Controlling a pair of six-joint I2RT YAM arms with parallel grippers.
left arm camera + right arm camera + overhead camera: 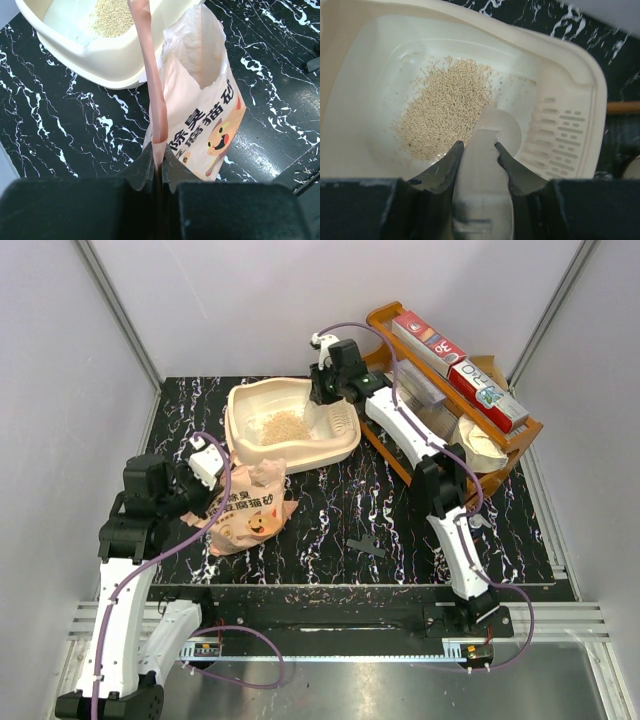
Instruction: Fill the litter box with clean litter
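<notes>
The cream litter box (300,455) sits at the back middle of the black marble table. A small pile of tan litter (283,426) lies in it, also seen in the right wrist view (447,107); the slotted grille (560,140) is at its right end. My right gripper (479,145) hovers over the box's right part (332,390), shut on a pale cream plastic piece (490,165) with a rounded end. My left gripper (160,160) is shut on the top edge of the pink-orange litter bag (205,120), which rests open-mouthed just in front of the box (110,60).
A brown wooden rack (395,455) with red-and-white boxes (460,370) stands at the back right, close to the litter box. A small dark flat piece (368,546) lies on the table front of centre. Grey walls enclose left, back and right.
</notes>
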